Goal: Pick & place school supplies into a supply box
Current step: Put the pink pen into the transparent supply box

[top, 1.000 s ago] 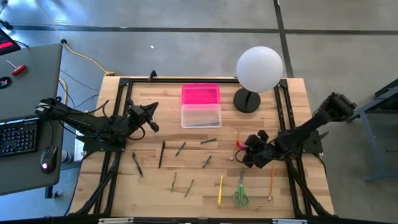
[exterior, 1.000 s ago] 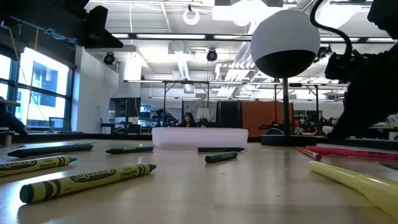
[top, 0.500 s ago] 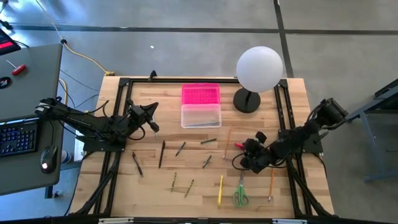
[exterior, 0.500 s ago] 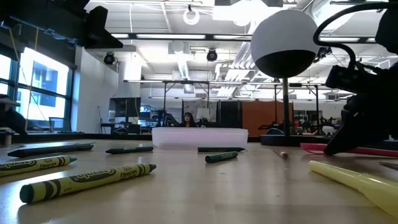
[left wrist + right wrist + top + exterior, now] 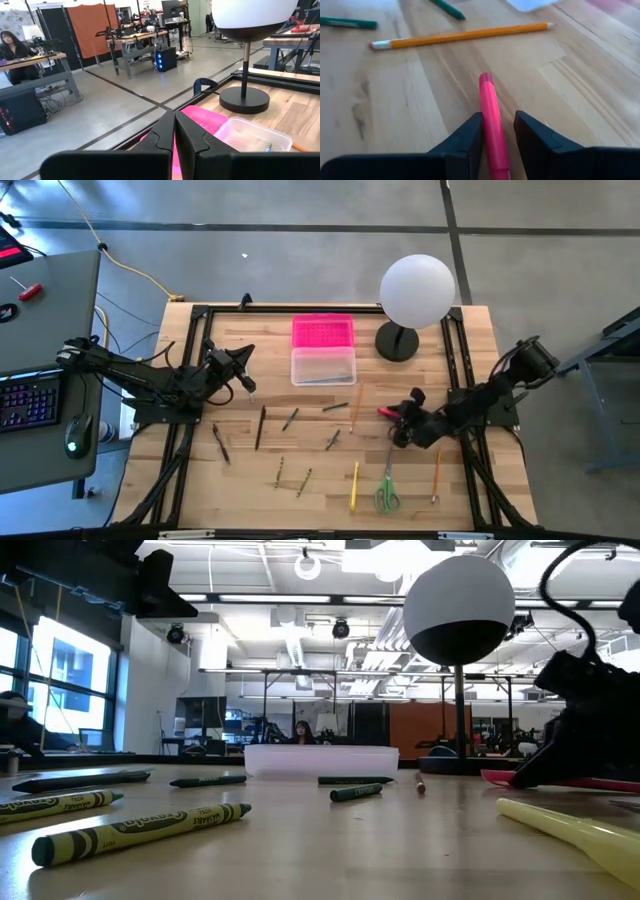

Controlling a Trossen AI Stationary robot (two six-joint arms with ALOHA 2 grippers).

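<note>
A red pen [image 5: 491, 107] lies flat on the table right of centre, also in the high view [image 5: 385, 413] and the low view [image 5: 560, 780]. My right gripper [image 5: 499, 117] [image 5: 399, 424] is low over it, slanting down, open, with one finger on each side of the pen. An orange pencil [image 5: 355, 406] [image 5: 460, 36] lies just to its left. The supply box [image 5: 323, 366] stands open at the far middle, its pink lid [image 5: 323, 332] flat beyond it. My left gripper [image 5: 247, 384] [image 5: 174, 122] waits shut and level, left of the box. My right gripper straddles the red pen near one end [image 5: 495, 135], coming slanting down along the pen's length. One finger [image 5: 472, 135] looks to lie against the pen's side; a sliver of gap shows at the other finger [image 5: 532, 135]. The pen lies on the table.
A white globe lamp [image 5: 416, 290] stands at the far right on a dark round base [image 5: 397, 342]. Green-handled scissors [image 5: 387, 488], a yellow pen [image 5: 354, 485], an orange pencil [image 5: 437, 475] and several crayons [image 5: 290, 420] lie scattered over the near half.
My right gripper has sunk toward the table and tipped, coming down around the red pen, which has stayed flat where it was. The orange pencil beside it has moved across the table toward the left edge, away from the gripper.
</note>
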